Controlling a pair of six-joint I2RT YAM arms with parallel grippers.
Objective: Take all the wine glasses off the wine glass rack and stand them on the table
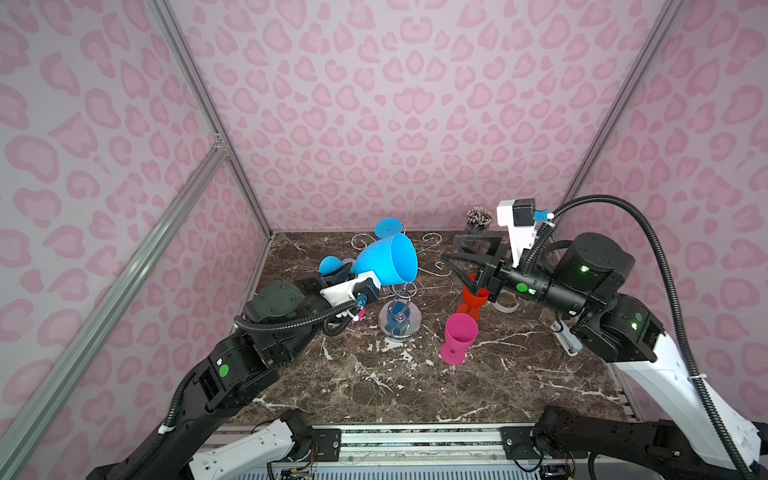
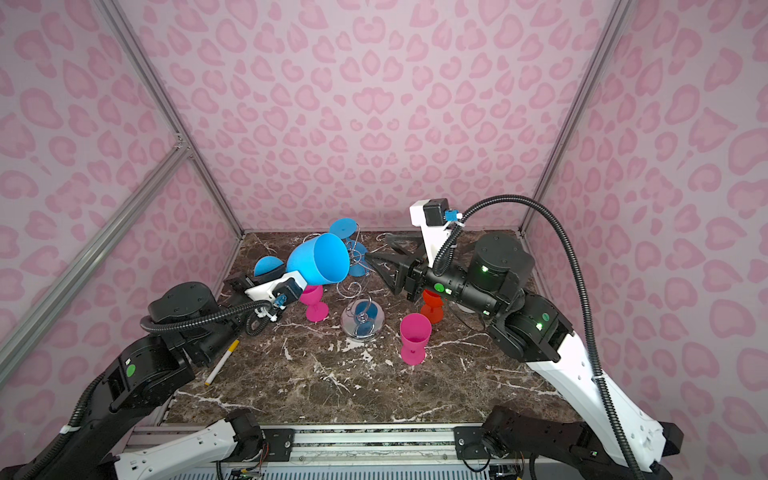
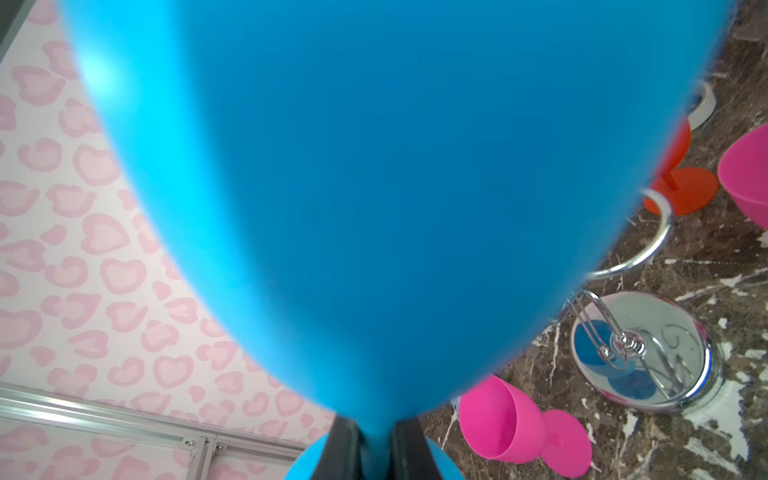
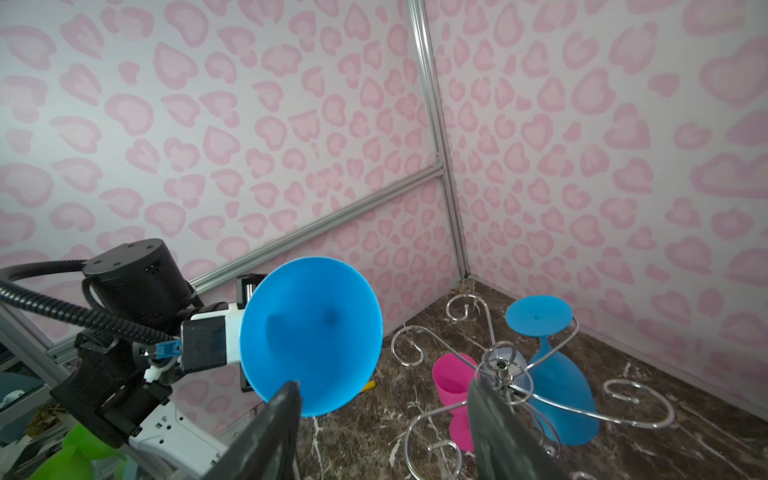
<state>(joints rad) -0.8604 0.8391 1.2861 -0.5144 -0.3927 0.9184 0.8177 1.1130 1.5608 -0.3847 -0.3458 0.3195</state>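
Your left gripper is clamped on the stem of the blue wine glass, which is tipped sideways in the air at ten o'clock from the wine glass rack, mouth toward three. Your right gripper, at two o'clock, stands wide and empty. A second blue glass hangs inverted at the rack's twelve.

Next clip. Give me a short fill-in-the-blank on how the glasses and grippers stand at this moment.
1. The left gripper is shut on the stem of a ____ wine glass.
2. The hanging glass on the wine glass rack has its foot pointing ____.
3. The right gripper is ____ and holds nothing.

Missing words: blue; up; open.
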